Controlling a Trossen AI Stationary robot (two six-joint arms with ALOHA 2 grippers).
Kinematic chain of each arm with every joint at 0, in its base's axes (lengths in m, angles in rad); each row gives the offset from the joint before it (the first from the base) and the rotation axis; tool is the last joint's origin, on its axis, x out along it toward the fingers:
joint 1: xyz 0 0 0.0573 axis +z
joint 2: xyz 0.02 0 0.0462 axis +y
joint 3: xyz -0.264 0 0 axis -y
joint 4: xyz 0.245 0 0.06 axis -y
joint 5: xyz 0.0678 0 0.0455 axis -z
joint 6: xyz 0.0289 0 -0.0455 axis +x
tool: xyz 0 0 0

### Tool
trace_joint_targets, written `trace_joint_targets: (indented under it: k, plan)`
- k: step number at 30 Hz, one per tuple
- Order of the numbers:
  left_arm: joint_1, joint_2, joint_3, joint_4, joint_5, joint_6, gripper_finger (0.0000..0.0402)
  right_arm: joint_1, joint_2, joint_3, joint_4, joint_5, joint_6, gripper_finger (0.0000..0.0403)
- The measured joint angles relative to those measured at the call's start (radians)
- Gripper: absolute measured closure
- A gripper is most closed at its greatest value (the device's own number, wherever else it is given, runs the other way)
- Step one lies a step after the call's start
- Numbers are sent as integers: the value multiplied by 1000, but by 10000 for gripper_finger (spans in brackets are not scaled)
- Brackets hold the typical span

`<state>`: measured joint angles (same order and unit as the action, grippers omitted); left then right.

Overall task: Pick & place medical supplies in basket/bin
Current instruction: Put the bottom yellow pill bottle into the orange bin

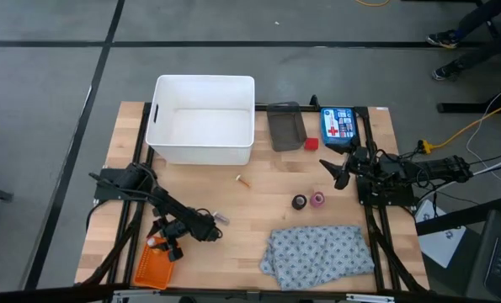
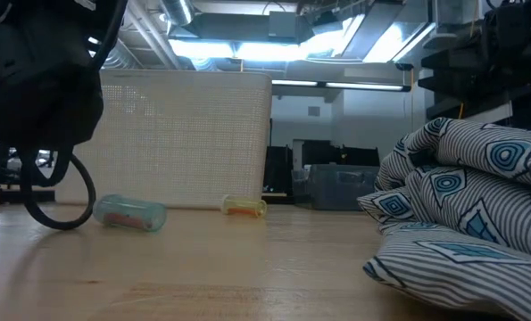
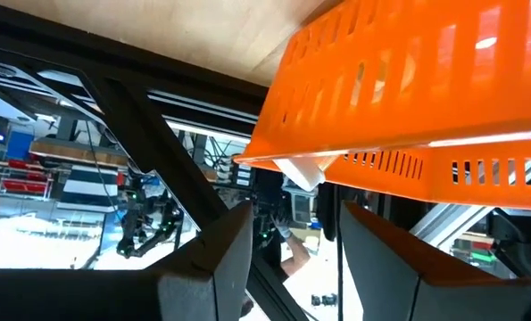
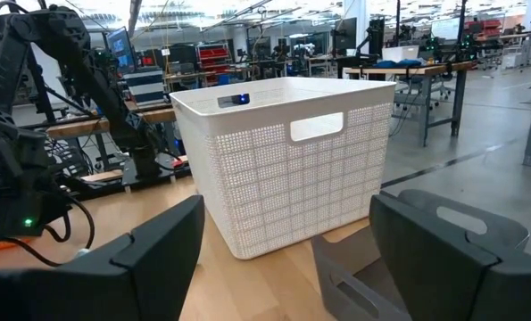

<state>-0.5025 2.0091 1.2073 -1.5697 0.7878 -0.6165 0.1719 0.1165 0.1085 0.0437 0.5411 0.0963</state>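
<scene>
The orange mesh basket (image 1: 153, 269) lies flat at the table's near left corner, and it fills the top of the left wrist view (image 3: 408, 80). My left gripper (image 1: 173, 249) (image 3: 292, 223) is part open and hovers at the basket's far edge with a small white-capped vial at its fingertips. A clear vial (image 1: 219, 219) (image 2: 127, 214) lies on its side just right of it. A smaller pale orange piece (image 1: 243, 180) (image 2: 244, 207) lies mid-table. The dark roll (image 1: 299, 201), the pink roll (image 1: 317, 199) and the red block (image 1: 311, 143) sit on the right half. The grey dotted cloth (image 1: 317, 257) (image 2: 461, 223) lies bunched at the near edge. My right gripper (image 1: 341, 175) (image 4: 283, 223) waits open near the right edge.
A large white perforated tub (image 1: 201, 119) (image 4: 283, 160) stands at the far left of the table. A grey tray (image 1: 285, 126) and a blue first-aid box (image 1: 338, 126) lie to its right. Bare wood lies between the tub and the cloth.
</scene>
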Motion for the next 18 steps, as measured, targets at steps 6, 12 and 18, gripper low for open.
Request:
trace_joint_targets:
  k: [6,12,18]
  plan:
    - [4,-29,48,-1,-68,-35,232,0,0,0,0,0,0,85]
    - [14,-91,109,-1,-173,-140,233,0,0,0,-4,-1,0,85]
    - [-15,-145,150,3,-167,-223,236,0,0,0,-8,0,1,85]
